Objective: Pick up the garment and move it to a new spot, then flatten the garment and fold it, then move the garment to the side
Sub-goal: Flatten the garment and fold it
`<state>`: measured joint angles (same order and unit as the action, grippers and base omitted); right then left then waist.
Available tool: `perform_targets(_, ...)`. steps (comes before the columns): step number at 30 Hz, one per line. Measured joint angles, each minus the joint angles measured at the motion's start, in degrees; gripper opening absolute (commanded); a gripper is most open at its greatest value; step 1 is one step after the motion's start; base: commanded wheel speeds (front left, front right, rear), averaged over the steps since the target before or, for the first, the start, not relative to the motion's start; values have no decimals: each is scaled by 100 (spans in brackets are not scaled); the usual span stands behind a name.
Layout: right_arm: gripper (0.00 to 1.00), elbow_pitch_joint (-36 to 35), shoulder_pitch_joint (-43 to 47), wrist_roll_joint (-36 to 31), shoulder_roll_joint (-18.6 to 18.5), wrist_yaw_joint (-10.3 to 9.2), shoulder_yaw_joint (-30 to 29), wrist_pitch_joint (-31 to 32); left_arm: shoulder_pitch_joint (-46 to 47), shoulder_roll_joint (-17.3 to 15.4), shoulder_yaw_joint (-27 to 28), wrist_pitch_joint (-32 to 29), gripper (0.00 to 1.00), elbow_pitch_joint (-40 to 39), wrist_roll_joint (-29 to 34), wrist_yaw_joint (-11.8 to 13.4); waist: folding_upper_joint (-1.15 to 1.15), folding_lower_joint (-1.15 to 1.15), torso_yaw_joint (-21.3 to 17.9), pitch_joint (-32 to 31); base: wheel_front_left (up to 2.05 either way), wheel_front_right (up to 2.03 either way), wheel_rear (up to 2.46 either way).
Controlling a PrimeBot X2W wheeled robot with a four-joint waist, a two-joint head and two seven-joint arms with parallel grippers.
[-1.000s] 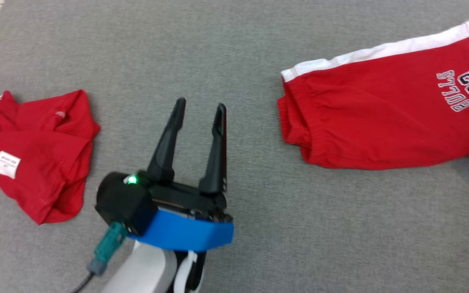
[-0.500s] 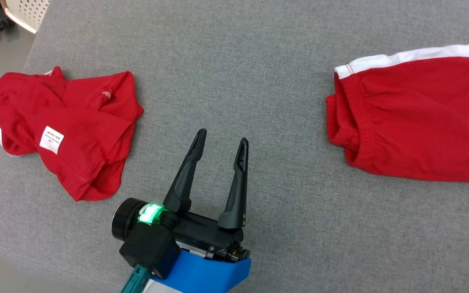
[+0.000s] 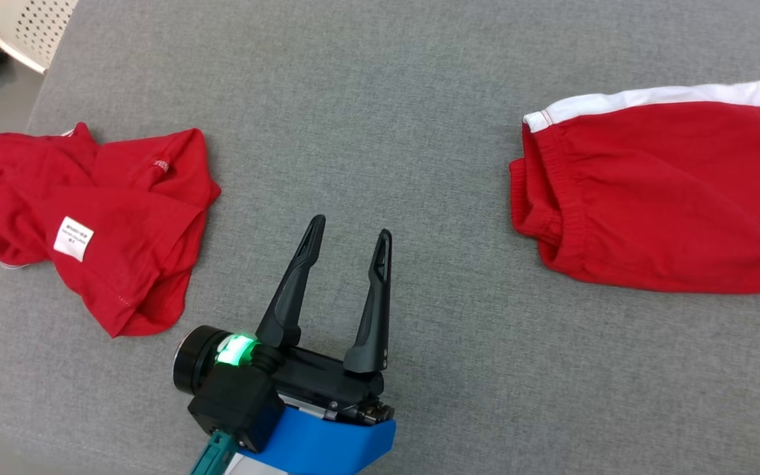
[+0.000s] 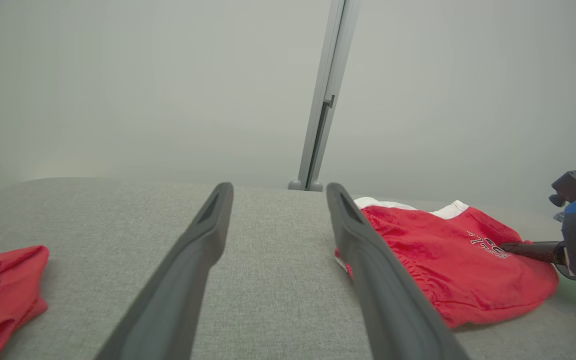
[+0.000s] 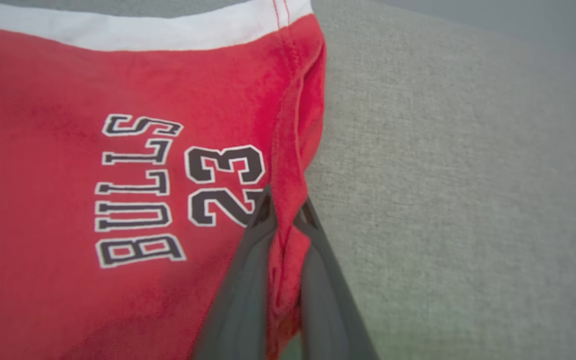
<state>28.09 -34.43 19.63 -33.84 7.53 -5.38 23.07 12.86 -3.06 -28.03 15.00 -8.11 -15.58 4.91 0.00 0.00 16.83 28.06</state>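
The garment, red shorts [image 3: 670, 198] with a white side stripe, lies flat at the right of the grey padded table [image 3: 367, 99]. My right gripper [image 5: 285, 200] is shut on a fold of its hem edge beside the "BULLS 23" print [image 5: 168, 190]. The left wrist view shows the shorts [image 4: 443, 260] with that right gripper [image 4: 505, 246] reaching in low from the right. My left gripper [image 3: 351, 225] is open with nothing between its fingers, near the table's front middle, well apart from the shorts; its fingers [image 4: 203, 235] frame bare table.
A second red garment [image 3: 109, 218] with a white label lies crumpled at the table's left edge, partly overhanging. A white perforated basket [image 3: 30, 26] stands on the floor at the far left. A grey wall with a metal post [image 4: 318, 100] rises behind the table.
The head camera swung left, then slightly back, so the whole picture shifted. My right gripper has shut on the shorts' edge. The left gripper stays open.
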Motion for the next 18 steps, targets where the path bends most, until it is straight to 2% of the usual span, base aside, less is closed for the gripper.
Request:
perform_targets(8, 0, 79, 365, -631, -252, 1, -290, -334, -129, 10, 163, 0, 100, 64, 105, -69, 0, 0, -292, -209, 0, 0, 0)
perform_targets(13, 0, -132, 559, -927, -393, 0, -402, -590, -242, 11, 270, 0, 100, 91, 149, -114, 0, 0, -511, -370, 0, 0, 0)
perform_targets(15, 0, -292, 550, -1003, -336, -2, -376, -673, -264, 12, 288, 0, 100, 122, 160, -142, 0, 0, -580, -445, 0, 0, 0)
perform_targets(18, 0, -620, 515, -1074, -36, -3, -235, -725, -319, 11, 301, 0, 100, 177, 204, -174, 0, 0, -646, -579, 0, 0, 0)
